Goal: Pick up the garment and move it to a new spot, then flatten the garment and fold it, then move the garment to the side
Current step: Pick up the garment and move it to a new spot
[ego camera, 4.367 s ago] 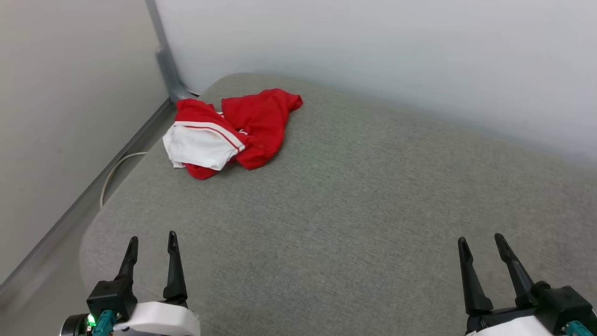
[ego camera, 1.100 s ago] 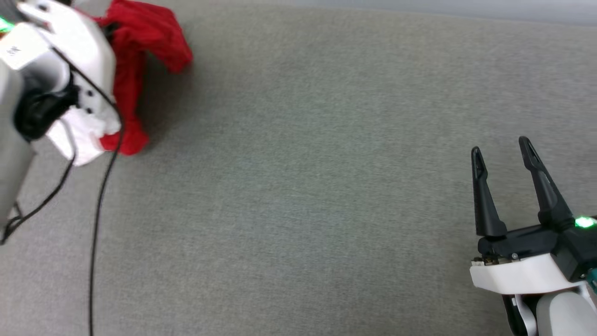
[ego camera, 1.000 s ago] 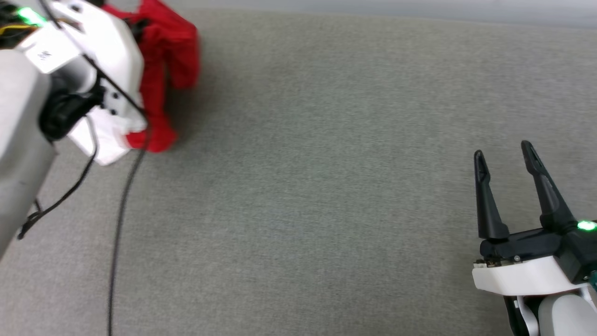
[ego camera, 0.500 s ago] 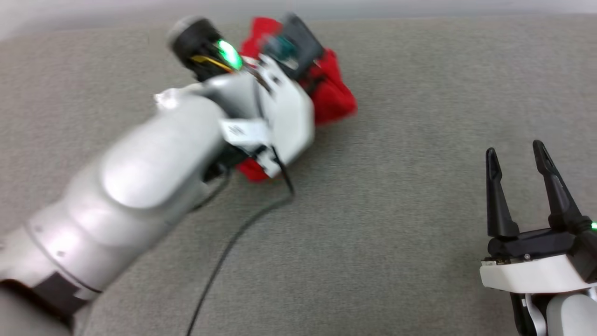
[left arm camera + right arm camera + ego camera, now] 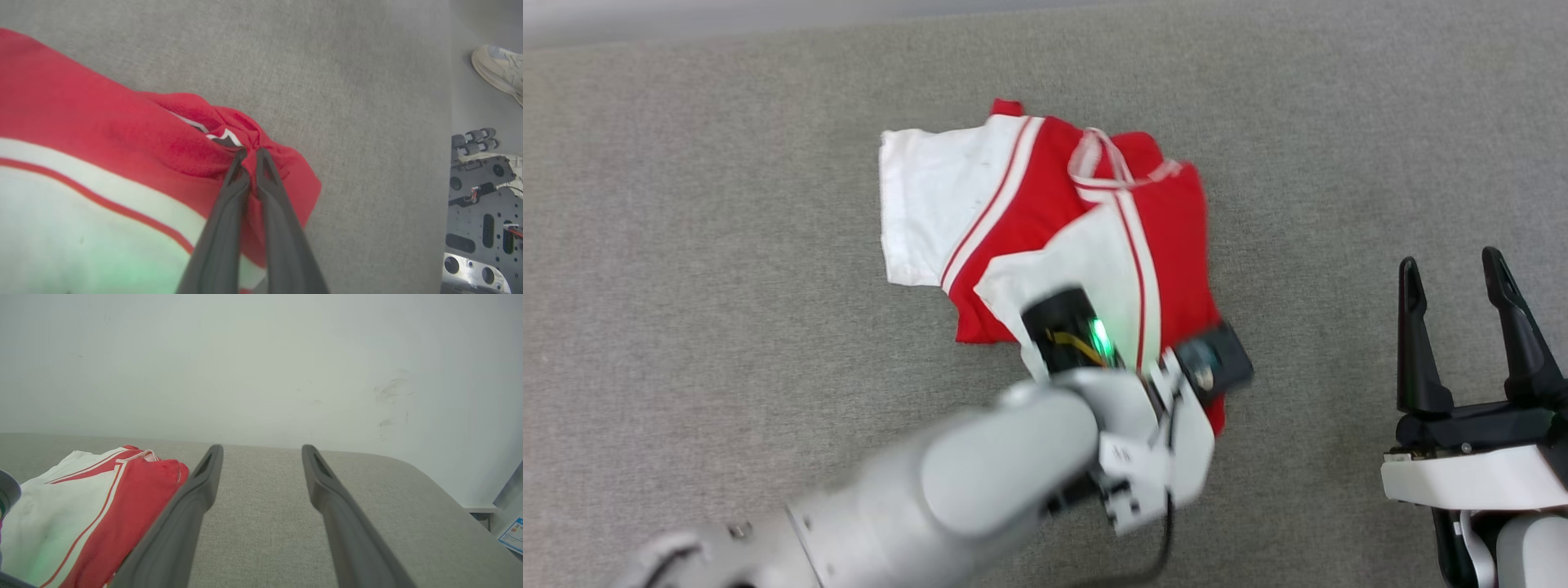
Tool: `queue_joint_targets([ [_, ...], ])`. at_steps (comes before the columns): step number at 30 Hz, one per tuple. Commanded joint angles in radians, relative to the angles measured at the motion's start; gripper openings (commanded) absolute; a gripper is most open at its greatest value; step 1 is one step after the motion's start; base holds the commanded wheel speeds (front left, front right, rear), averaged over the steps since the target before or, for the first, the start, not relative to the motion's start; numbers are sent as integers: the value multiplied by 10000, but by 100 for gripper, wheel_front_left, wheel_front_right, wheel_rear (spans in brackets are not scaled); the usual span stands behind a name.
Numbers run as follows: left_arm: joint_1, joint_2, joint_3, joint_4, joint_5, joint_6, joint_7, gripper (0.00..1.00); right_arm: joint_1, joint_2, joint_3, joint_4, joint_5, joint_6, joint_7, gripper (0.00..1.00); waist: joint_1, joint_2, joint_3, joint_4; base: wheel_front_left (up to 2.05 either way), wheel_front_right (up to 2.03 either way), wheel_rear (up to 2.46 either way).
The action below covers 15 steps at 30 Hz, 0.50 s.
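The garment, red with white sleeves and red-and-white striped trim, lies loosely spread in the middle of the grey cushion. My left arm reaches in from the lower left and its wrist covers the garment's near edge. In the left wrist view my left gripper is shut on a bunched fold of the garment at its red hem. My right gripper stands open at the lower right, apart from the cloth. Its wrist view has the garment left of the open right gripper.
A pale wall rises behind the cushion. In the left wrist view a person's shoe stands on the floor past the cushion's edge, beside the robot's base. Bare cushion lies all around the garment.
My left arm has swung from the far left to the middle, dragging the garment along; the cloth now lies more spread out. The right gripper has stayed open at the lower right.
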Motion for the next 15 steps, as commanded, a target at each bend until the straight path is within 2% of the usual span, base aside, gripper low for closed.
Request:
queue_joint_targets([
  [1,567,-220,8,-34,428,-8,328,0,-139,26,2,4,84,-7,-21,100,1,0,142,-65,0,0,0],
  [6,1467,-483,-3,-189,905,-13,634,0,-199,26,-6,84,65,-7,-21,100,1,0,284,-63,0,0,0],
  [9,1342,-506,-4,-28,1040,-13,108,0,-193,26,-2,151,27,-7,-21,100,1,0,223,-4,0,0,0],
  [10,1221,-537,2,98,1051,-7,-228,56,-177,26,1,177,11,-7,-21,100,1,0,158,28,0,0,0],
  [11,1096,-607,12,233,1028,-5,-619,100,-140,26,5,203,-6,-7,-21,100,1,0,78,62,0,0,0],
  [15,827,-905,383,807,1133,82,-2241,100,80,24,21,278,-62,-7,-21,100,1,0,-357,200,0,0,0],
])
